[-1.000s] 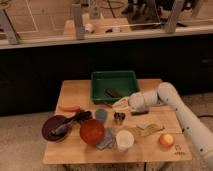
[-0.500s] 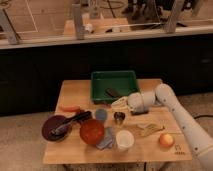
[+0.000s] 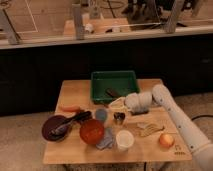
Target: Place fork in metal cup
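The small steel metal cup stands upright near the middle of the wooden table, between the blue-grey cup and the white cup. My gripper reaches in from the right on the white arm. It hangs just above and behind the metal cup, in front of the green tray. I cannot make out the fork; it may be hidden at the gripper.
A red bowl and grey cloth sit front centre. A dark bowl with a dark utensil sits front left, with an orange item behind it. A yellowish-tan utensil and an orange fruit lie front right.
The arm has shifted slightly left and lower, bringing the gripper closer over the metal cup. The objects on the table have not moved.
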`<act>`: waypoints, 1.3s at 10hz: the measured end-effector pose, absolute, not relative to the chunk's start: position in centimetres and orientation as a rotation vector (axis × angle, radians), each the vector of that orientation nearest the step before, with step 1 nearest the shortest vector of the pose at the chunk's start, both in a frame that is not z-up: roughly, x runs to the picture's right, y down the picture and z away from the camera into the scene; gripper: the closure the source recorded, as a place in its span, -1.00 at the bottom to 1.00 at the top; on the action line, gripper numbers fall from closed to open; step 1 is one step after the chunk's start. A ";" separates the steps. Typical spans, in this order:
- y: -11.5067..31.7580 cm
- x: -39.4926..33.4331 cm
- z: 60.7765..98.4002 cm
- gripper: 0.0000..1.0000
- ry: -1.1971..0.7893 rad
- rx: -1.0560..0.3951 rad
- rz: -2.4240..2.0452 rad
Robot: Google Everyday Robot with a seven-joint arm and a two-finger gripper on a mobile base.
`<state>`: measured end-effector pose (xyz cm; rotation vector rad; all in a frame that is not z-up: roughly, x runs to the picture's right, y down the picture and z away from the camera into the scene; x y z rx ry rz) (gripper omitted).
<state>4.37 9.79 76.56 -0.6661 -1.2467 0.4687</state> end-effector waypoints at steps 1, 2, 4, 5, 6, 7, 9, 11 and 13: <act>9.9 4.3 76.8 1.00 -1.244 -0.667 0.470; 10.0 4.4 77.0 1.00 -1.242 -0.669 0.470; 10.0 4.3 77.5 1.00 -1.241 -0.669 0.473; 10.1 4.4 77.8 1.00 -1.241 -0.672 0.474; 10.3 4.5 78.0 1.00 -1.242 -0.676 0.476; 10.5 4.6 78.2 1.00 -1.245 -0.679 0.480; 10.8 4.9 78.6 1.00 -1.249 -0.685 0.489; 11.0 5.3 78.9 1.00 -1.250 -0.688 0.495; 11.2 5.7 79.4 1.00 -1.254 -0.690 0.503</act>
